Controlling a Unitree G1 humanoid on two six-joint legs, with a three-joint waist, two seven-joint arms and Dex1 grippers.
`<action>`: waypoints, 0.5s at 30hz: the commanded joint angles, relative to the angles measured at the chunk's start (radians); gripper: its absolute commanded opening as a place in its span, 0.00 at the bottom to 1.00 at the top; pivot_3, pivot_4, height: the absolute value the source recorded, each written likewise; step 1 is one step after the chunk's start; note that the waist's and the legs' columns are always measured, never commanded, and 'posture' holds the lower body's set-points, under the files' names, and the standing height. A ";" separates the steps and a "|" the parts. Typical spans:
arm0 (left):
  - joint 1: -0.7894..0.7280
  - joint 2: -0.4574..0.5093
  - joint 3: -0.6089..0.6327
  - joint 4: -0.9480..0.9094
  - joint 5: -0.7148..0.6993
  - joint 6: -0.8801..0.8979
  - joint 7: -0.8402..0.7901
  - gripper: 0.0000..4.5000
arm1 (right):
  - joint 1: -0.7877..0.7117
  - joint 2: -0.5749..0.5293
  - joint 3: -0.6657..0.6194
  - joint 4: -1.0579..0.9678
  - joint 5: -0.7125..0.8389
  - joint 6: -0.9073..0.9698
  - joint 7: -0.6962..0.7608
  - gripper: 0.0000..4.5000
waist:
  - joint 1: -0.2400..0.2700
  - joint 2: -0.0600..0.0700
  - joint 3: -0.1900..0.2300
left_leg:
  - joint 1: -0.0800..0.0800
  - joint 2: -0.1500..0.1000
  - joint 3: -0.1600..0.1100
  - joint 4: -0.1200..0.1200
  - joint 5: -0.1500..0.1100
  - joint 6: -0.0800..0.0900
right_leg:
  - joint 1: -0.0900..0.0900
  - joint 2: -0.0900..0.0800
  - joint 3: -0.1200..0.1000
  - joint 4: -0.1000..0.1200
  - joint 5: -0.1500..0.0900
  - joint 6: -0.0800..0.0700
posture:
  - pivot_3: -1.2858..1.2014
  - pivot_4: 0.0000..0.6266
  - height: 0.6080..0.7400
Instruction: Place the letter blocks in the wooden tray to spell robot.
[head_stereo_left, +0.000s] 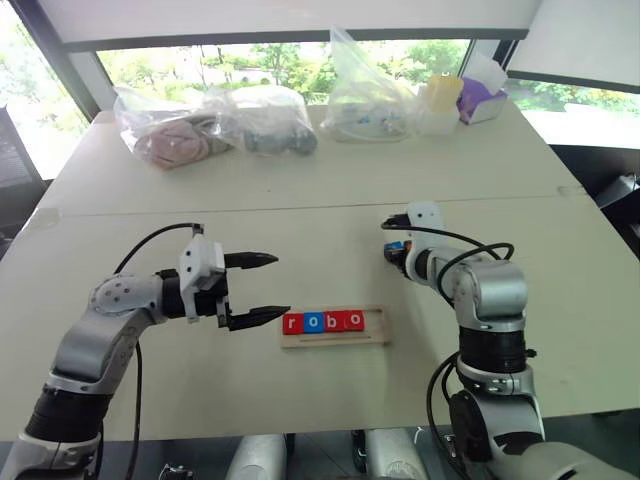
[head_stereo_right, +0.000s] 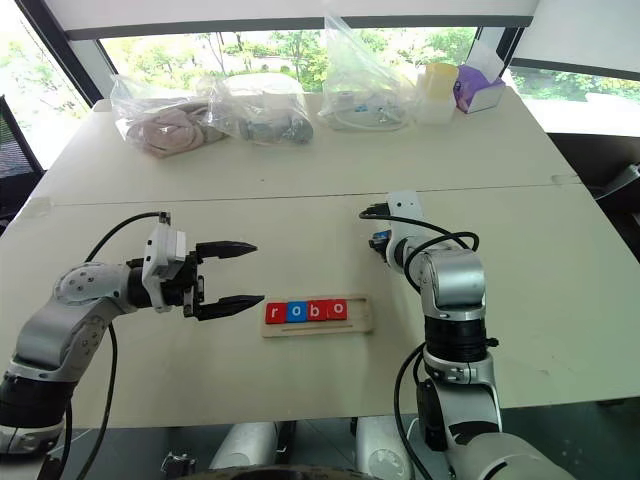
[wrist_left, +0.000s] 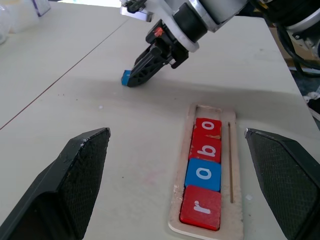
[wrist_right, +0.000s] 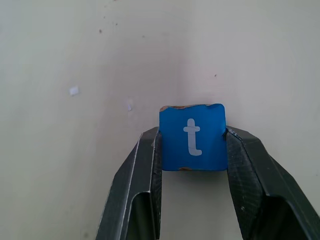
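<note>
My right gripper (wrist_right: 192, 145) has its two black fingers clamped on the sides of a small blue square tile with a white "t" (wrist_right: 192, 136), down at the pale tabletop (head_stereo_left: 300, 215), behind the right end of the tray. My left gripper (head_stereo_left: 265, 288) hangs with its fingers spread wide and nothing between them, just left of the long pale-wood tray (head_stereo_left: 335, 328). In the tray I see four tiles (head_stereo_left: 323, 321), red, blue, red, red, reading "robo", with the rightmost slot bare.
</note>
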 joint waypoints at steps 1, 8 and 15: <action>-0.004 -0.004 0.008 -0.007 0.002 -0.020 -0.003 1.00 | 0.056 -0.115 -0.022 -0.222 0.061 0.123 0.055 0.26 | 0.002 0.000 0.000 | -0.001 0.000 0.000 0.000 0.000 0.000 | 0.000 0.000 0.000 0.000 0.000 0.000 | 0.52 0.24 1.00; -0.022 -0.025 -0.017 0.033 0.019 -0.046 -0.027 1.00 | 0.399 -0.225 -0.133 -0.599 0.231 0.155 0.085 0.26 | -0.004 0.000 0.000 | 0.000 0.000 0.000 -0.001 -0.001 0.001 | 0.001 0.000 -0.001 -0.001 -0.001 0.002 | 0.52 0.24 1.00; -0.051 -0.055 -0.042 0.071 0.033 -0.065 -0.039 1.00 | 0.551 -0.180 -0.203 -0.675 0.305 0.155 -0.018 0.26 | 0.000 0.000 0.000 | 0.001 0.002 0.000 0.001 0.000 0.002 | 0.002 0.000 -0.001 -0.001 -0.003 0.002 | 0.52 0.24 1.00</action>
